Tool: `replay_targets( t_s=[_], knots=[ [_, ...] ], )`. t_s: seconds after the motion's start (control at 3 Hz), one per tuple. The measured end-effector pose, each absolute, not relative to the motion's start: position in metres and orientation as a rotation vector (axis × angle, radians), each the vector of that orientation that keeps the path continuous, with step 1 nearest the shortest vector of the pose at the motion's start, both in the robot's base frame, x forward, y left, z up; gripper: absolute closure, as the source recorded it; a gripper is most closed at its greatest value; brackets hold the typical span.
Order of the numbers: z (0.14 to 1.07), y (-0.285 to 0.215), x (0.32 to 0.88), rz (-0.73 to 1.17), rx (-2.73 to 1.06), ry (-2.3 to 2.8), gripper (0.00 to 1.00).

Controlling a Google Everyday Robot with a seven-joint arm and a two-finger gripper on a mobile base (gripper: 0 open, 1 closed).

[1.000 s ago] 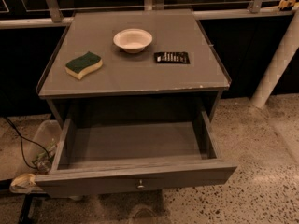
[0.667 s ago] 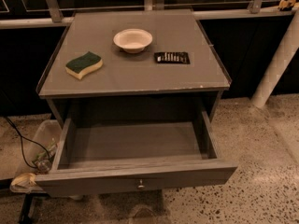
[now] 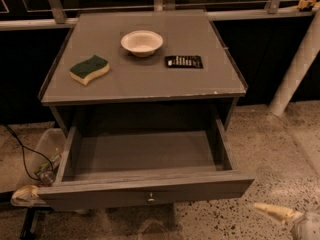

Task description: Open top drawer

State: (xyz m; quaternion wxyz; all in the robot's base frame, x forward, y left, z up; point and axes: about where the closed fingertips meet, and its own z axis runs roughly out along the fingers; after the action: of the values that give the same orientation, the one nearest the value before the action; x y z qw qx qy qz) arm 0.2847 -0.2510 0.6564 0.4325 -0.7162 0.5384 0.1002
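Cable and clear bin lie far left of the gripper. Sponge sits on the table, up-left of it and well apart. Top drawer stands wide open, knob at front centre, its right front corner near the gripper's left. Bowl and black packet are on the table, well above-left. White pole is above. Gripper sits low at bottom right over the floor, apart from the drawer; spread or pressed together, cannot tell.
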Motion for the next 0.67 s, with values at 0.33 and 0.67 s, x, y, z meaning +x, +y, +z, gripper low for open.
replay_targets(
  t_s=[0.33,0.67],
  knots=[
    [0.6703,-0.2477,0.3098,0.231,-1.781,1.327,0.0],
    [0.6708,-0.2473,0.3109,0.231,-1.782,1.326,0.0]
  ],
)
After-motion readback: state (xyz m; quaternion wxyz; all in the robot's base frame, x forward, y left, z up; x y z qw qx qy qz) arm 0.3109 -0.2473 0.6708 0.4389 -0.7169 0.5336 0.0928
